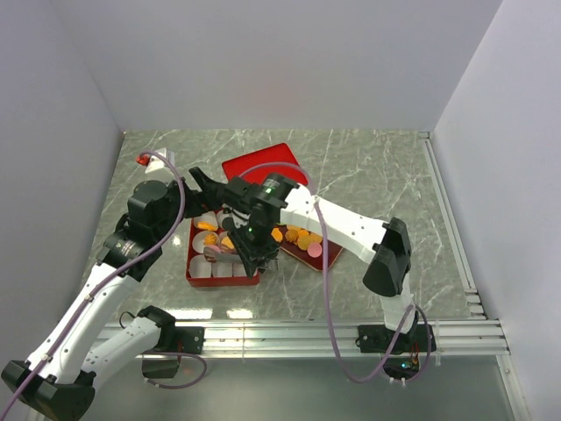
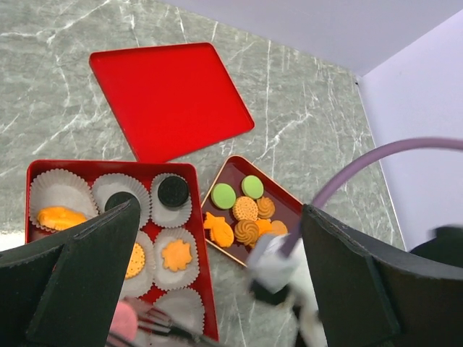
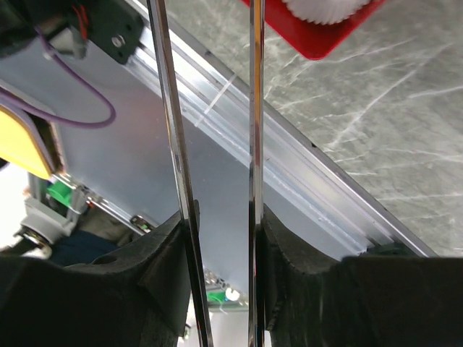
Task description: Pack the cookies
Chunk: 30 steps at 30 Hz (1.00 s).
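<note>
1. Right gripper (image 3: 221, 242) part-closed, pads pressing the two blades of the metal tongs (image 3: 177, 144) from either side (nothing else in its hold); blades squeezed nearly parallel.
2. At the tong tips, a pink cookie (image 2: 124, 318), blurred at the bottom of the left wrist view; whether pinched or merely touched, cannot tell. Low over the near half of the red box (image 2: 108, 165).
3. Left gripper (image 1: 209, 188) spread wide and holding nothing, hovering over the far end of that box.
4. Inside the box, white paper cups (image 2: 58, 189), several filled: black cookies (image 2: 173, 191) in two, an orange flower cookie (image 2: 176, 254) in another, other orange cookies in more (some bare).
5. Unpacked cookies (image 2: 246, 211) heaped in the small dark tray (image 2: 233, 173) just right of the box; red lid (image 2: 170, 97) flat on the table beyond, apart from both.
6. Likely troubles, judged from here:
   - A slackened squeeze letting the smooth blades slide in the pads, so the pink piece drops outside its cup.
   - Tips catching a pleated cup wall and dragging the cup (light paper, probably easily shifted).
   - Both arms crowded over one box, with the purple cable (image 2: 376, 155) looping between them; risk of a knock or snag on pulling back.
</note>
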Motion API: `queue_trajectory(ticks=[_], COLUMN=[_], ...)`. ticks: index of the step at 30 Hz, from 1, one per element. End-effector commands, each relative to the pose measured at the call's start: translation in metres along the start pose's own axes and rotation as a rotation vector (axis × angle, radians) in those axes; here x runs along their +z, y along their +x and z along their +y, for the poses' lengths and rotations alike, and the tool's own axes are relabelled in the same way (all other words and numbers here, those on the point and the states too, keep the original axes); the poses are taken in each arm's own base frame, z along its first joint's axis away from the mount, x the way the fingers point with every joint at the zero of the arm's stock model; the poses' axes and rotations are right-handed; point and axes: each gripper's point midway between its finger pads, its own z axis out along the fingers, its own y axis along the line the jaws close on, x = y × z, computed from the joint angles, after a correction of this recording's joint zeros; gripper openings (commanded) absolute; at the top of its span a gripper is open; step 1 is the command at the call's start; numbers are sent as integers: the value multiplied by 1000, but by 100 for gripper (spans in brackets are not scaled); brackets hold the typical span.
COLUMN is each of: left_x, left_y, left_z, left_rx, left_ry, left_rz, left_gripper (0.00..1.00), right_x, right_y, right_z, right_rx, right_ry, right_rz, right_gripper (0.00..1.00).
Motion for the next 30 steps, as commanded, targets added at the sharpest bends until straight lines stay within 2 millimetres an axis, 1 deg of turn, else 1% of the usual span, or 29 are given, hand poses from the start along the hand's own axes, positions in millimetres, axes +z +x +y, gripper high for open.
queue_trajectory(ticks=[1,4,10,13,15,16,18,20,21,23,24,27,30], left_x=[-8,-8,-8,-8,-10,-11,-14,-19,-24,-33,-37,-48,-53], left_y=[-14,-12,-8,-7,-9,-13,-19,-28,-36,-48,-56,-65,-65], left_z=[-14,-14,-15,-14,-9,-8,3,8,16,24,33,46,53], left_rx=[-13,-15,-21,-19,-16,-12,-11,-10,-13,-26,-33,-44,-35], left_ry=[51,53,63,58,34,23,-37,-74,-118,-160,-211,-277,-309], left_rz=[-34,-26,-16,-14,-25,-36,-68,-104,-146,-206,-248,-307,-315], left_gripper=[100,99,99,99,99,99,99,99,99,99,99,99,100], right_x=[0,4,20,25,26,27,29,31,32,34,35,36,40], right_y=[-3,-6,-10,-8,-7,-6,-6,-6,-6,-8,-8,-8,-6], right_z=[9,15,16,20,23,23,24,25,24,24,24,26,26], right_rx=[-48,-63,-77,-89,-95,-95,-103,-106,-107,-105,-107,-106,-111], right_ry=[0,-9,7,2,-6,-4,-2,3,10,15,18,11,8], right_rz=[-8,-6,14,28,31,36,36,39,39,38,36,35,48], right_gripper=[32,32,32,32,32,33,33,32,33,33,33,33,34])
